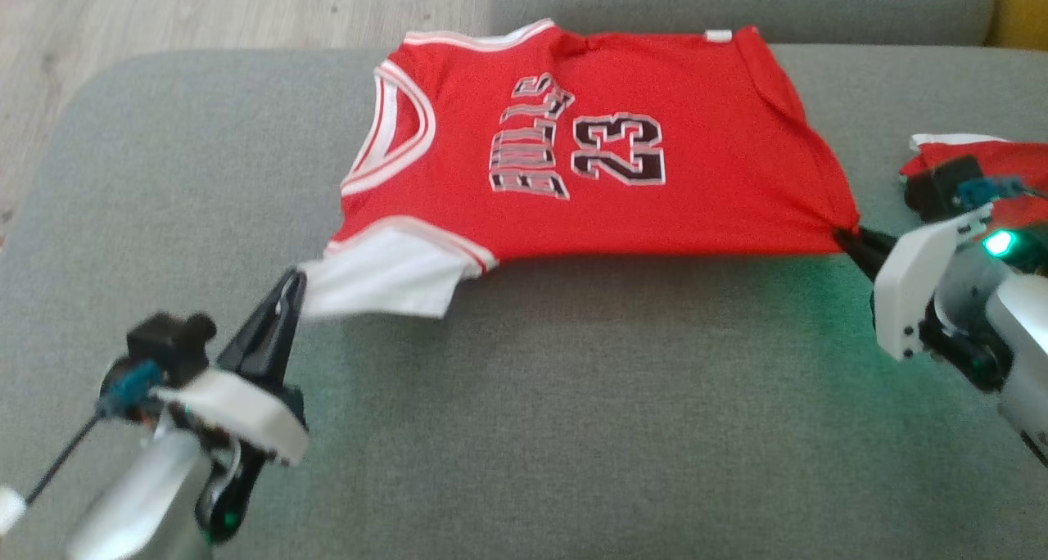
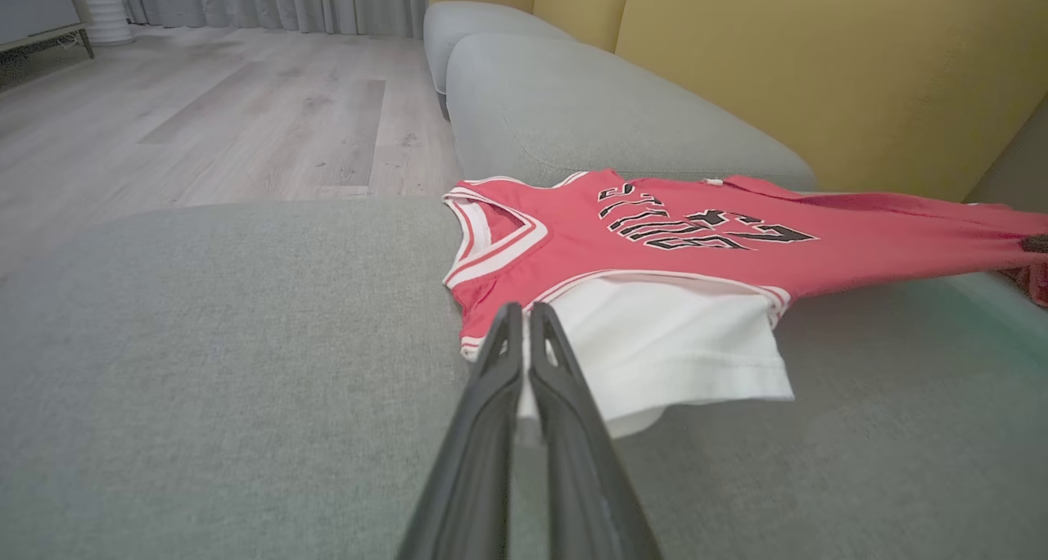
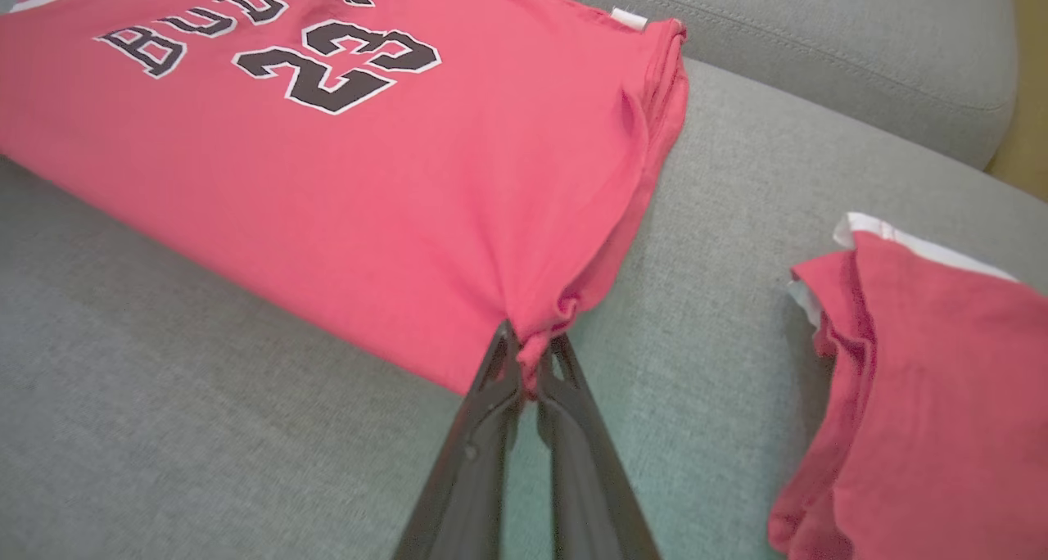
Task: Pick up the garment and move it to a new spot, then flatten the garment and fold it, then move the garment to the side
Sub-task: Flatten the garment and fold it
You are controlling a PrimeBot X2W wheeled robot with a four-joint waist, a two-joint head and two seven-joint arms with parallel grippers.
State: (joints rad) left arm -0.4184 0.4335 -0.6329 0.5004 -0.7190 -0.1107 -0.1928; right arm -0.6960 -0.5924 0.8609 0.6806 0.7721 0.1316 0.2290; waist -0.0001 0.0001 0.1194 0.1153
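Lettering (image 1: 530, 146) on the jersey (image 1: 704, 208) reads BULLS in black block capitals edged in white, with the number (image 1: 618, 148) 23 below it. In my head view both lie sideways, their tops toward the collar on the robot's left. A small white tag (image 3: 629, 18) sits at the far hem corner; I cannot read anything on it.

My left gripper (image 2: 524, 313) is clenched, its fingers pressed together on the edge of the white sleeve (image 2: 679, 347), with white cloth caught between them. My right gripper (image 3: 530, 345) is clenched too, pinching the near hem corner, where the red cloth bunches into small folds at the fingertips.

I see the jersey spread front-up across the grey seat (image 1: 573, 396), collar to the left and hem to the right. Its near edge runs straight from my right gripper to the near armhole. It is red with white and red striped trim at the neck and armholes, and the white sleeve sticks out under the near armhole. The body looks mostly smooth, with creases near the far hem. The hem edge shows doubled layers.

Just right of the hem, apart from it, a second red bundle (image 3: 925, 380) with a white edge lies on the same seat.
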